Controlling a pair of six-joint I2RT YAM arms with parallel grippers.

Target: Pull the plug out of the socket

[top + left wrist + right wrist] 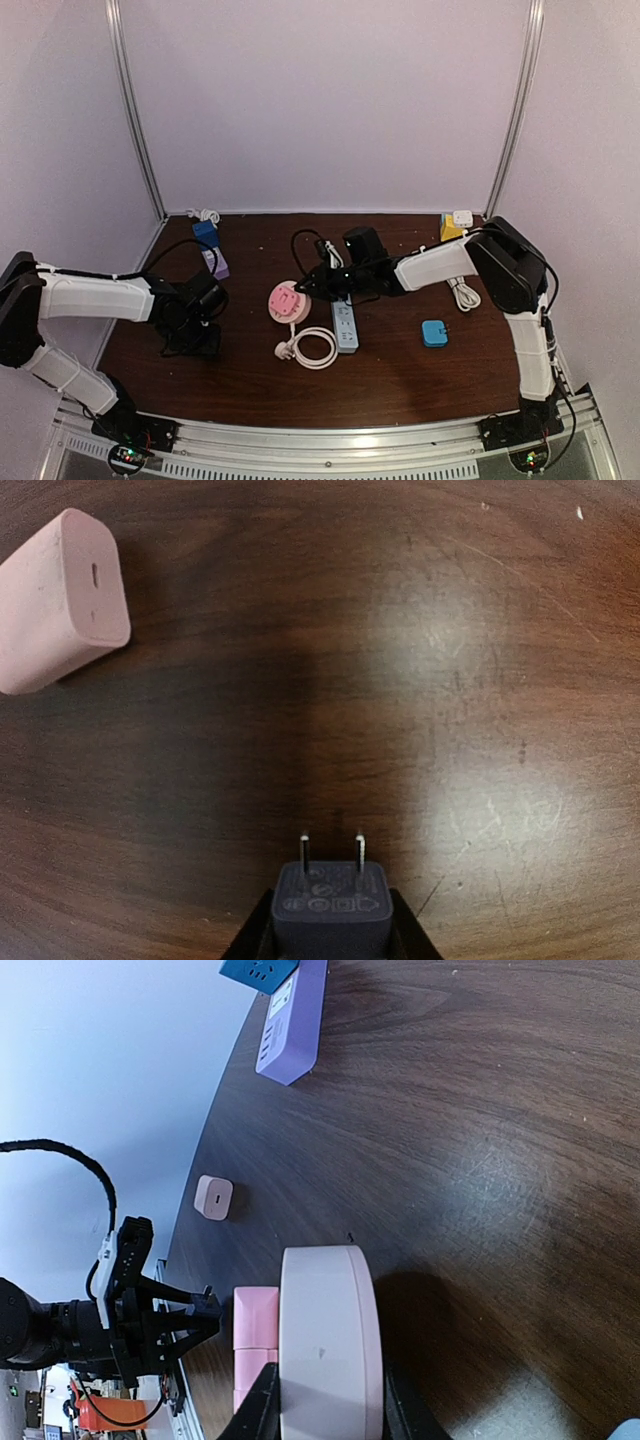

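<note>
My left gripper is shut on a dark grey plug whose two prongs point away, free of any socket, a little above the wooden table. In the top view this gripper sits at the left of the table. My right gripper is shut on the rim of a round pink socket with pink blocks on its face. From above, that socket lies near the table's middle with the right gripper on it. The two grippers are well apart.
A small pink charger lies on the table near the left gripper. A purple power strip and a blue cube sit at the back left. A white power strip, a coiled white cable and a blue box lie right of the socket.
</note>
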